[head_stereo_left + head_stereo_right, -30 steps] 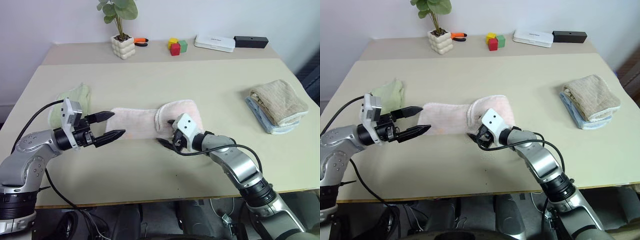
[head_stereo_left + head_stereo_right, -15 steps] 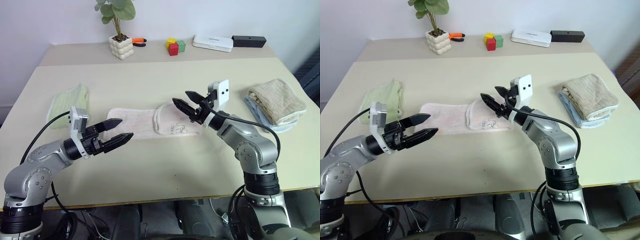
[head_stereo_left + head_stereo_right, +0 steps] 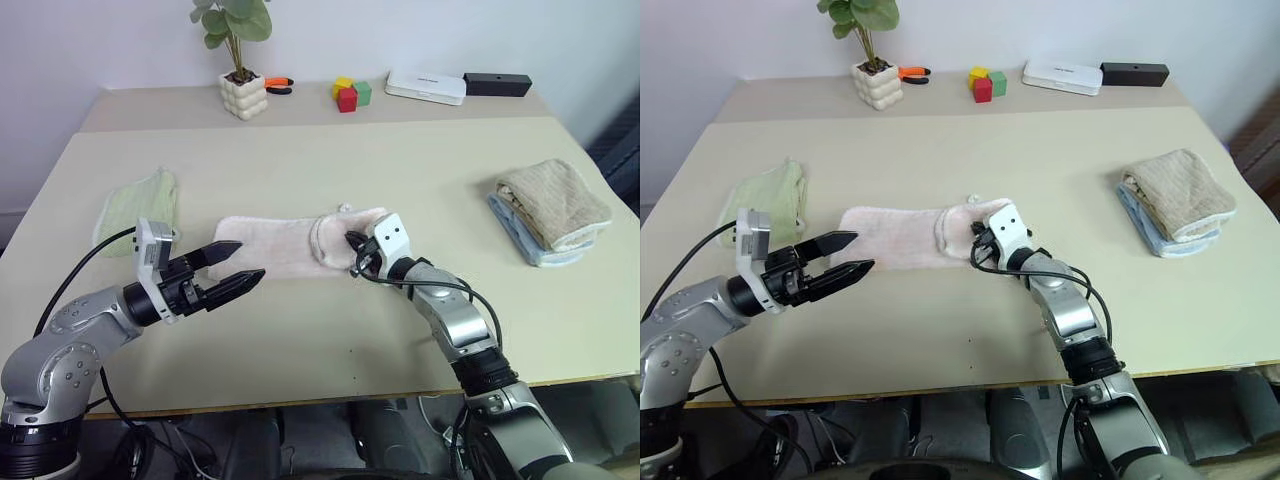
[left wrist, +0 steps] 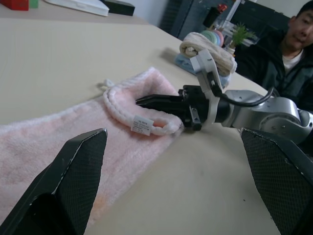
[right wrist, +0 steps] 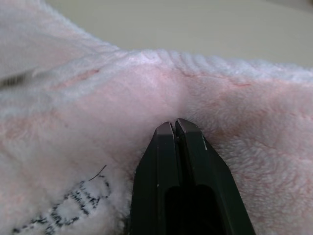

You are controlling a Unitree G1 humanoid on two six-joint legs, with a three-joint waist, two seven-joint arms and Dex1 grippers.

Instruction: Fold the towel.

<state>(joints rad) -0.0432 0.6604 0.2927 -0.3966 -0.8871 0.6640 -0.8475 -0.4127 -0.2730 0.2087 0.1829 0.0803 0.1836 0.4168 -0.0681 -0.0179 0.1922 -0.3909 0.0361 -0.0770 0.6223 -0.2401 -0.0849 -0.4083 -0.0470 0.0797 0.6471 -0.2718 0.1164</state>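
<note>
Beige table (image 3: 300, 160), pink towel (image 3: 270, 245), green towel (image 3: 135, 205), perhaps two stacked towels (image 3: 550, 210)

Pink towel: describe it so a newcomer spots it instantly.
On the beige table, look near the middle, between the two robot arms. The pale pink fluffy terry towel lies there as a long strip, its right end folded over. Unlike the light green towel at left and the beige-tan towel at right, it is pink.

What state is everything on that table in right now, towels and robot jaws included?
Pink towel: flat, right end folded over.
Right gripper: jaws shut, tips on the towel's folded end.
Left gripper: jaws open, holding nothing.
Green towel: folded.
Beige towel: folded, stacked on a blue one.
</note>
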